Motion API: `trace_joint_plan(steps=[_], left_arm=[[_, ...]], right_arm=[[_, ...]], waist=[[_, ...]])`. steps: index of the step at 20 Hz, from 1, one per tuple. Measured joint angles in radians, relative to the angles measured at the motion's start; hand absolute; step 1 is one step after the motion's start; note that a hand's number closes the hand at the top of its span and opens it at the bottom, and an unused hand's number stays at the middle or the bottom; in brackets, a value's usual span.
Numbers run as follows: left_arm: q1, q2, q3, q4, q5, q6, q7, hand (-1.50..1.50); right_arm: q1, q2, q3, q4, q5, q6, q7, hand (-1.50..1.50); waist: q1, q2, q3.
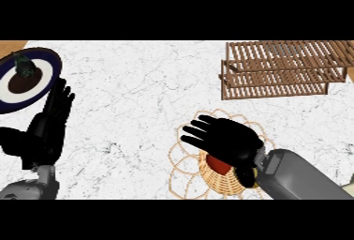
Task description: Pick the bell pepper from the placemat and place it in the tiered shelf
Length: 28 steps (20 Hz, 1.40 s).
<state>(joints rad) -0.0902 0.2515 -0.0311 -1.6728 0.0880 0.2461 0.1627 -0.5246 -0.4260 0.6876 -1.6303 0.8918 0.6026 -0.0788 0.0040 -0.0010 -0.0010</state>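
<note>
Red pepper on wicker placemat, mostly hidden under right hand, fingers spread, not yet curled round it. Wooden shelf well apart, far side. Left hand open, resting by plate.

The right hand hovers over the red bell pepper on the woven placemat; the wooden tiered shelf stands well apart.

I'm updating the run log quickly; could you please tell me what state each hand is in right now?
Left hand: open, fingers straight, resting at the view's left, holding nothing.
Right hand: over the bell pepper on the placemat; open, not yet holding it.
</note>
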Motion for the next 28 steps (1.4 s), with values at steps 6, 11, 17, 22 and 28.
trace_joint_plan(steps=[6, 11, 17, 22, 28], left_arm=[[0.024, -0.016, 0.019, -0.011, -0.015, -0.024, -0.013, 0.0], [0.009, -0.025, 0.039, -0.005, -0.026, -0.037, -0.002, 0.0], [0.006, -0.039, 0.048, -0.01, -0.039, -0.053, 0.001, 0.0], [0.007, -0.045, 0.06, 0.004, -0.044, -0.067, -0.008, 0.0], [0.033, -0.044, 0.077, -0.028, -0.046, -0.068, 0.007, 0.0]], right_arm=[[0.054, 0.042, -0.02, 0.055, 0.089, -0.055, -0.09, -1.5], [0.07, 0.112, -0.024, 0.137, 0.168, -0.078, -0.12, -1.5], [0.082, 0.132, -0.022, 0.186, 0.249, -0.079, -0.178, 1.5], [0.06, 0.15, -0.023, 0.221, 0.318, -0.169, -0.253, 1.5], [0.133, 0.153, -0.117, 0.211, 0.333, -0.227, -0.206, 1.5]], waist=[[0.0, 0.0, 0.0], [0.0, 0.001, 0.001], [0.0, -0.003, -0.001], [0.001, -0.005, -0.002], [-0.014, -0.009, -0.004]])
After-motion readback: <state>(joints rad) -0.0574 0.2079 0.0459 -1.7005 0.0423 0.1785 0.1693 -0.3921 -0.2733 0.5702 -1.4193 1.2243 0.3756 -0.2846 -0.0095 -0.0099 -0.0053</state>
